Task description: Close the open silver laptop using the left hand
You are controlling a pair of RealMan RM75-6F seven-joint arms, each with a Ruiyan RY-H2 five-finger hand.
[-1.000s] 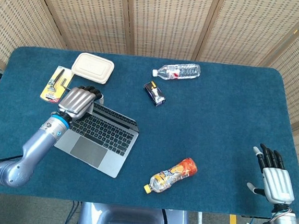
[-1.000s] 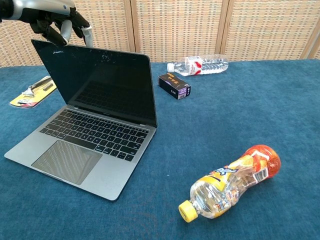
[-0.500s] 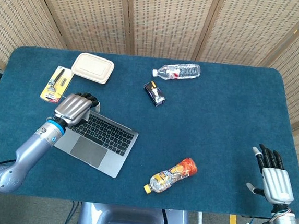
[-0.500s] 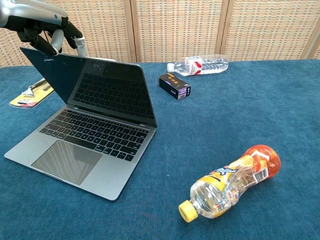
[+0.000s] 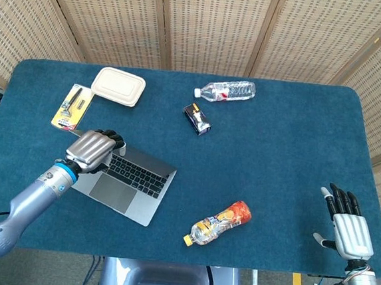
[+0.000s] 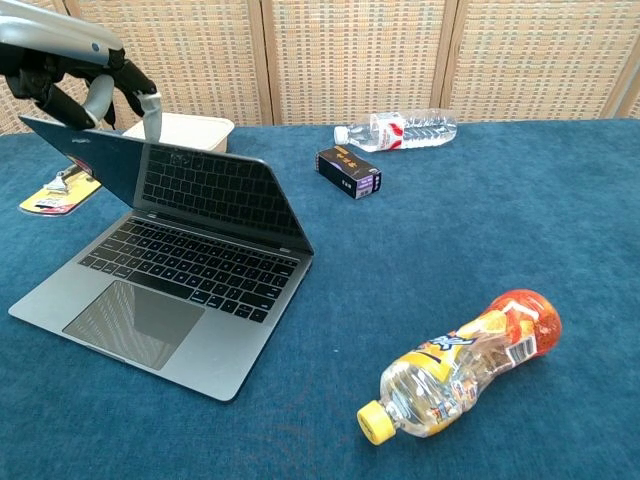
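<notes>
Left hand: your left hand (image 5: 91, 149) is curled over the top edge of the lid, fingers (image 6: 98, 98) hooked on the rim, pressing it forward and down.
Surface: the blue carpeted surface (image 5: 284, 144) carries everything.
Silver laptop: the open silver laptop with a dark screen (image 6: 190, 270) sits at the near left of the surface, base flat, keyboard and trackpad exposed. Its lid leans well forward over the keys.
Change: a second ago the lid stood close to upright; half a second ago it tilted forward; now it is lower again, and your hand has come down and toward you with it. The base has not slid.
Meaning: I judge the close to be roughly halfway. Keep pressing down evenly and draw your fingers clear of the screen side before the lid meets the keys.
Orange bottle: the clear plastic juice bottle with an orange label and yellow cap (image 6: 460, 365) lies on its side to the right of the laptop, apart from it.
Water bottle: the clear plastic water bottle (image 5: 226, 90) lies at the far edge.
Food box: the beige lidded food box (image 5: 118, 86) sits behind the laptop.
Small box: the dark small carton (image 6: 349, 171) is mid-surface.
Right hand: your right hand (image 5: 350, 224) hangs at the near right edge, fingers apart, holding nothing.
</notes>
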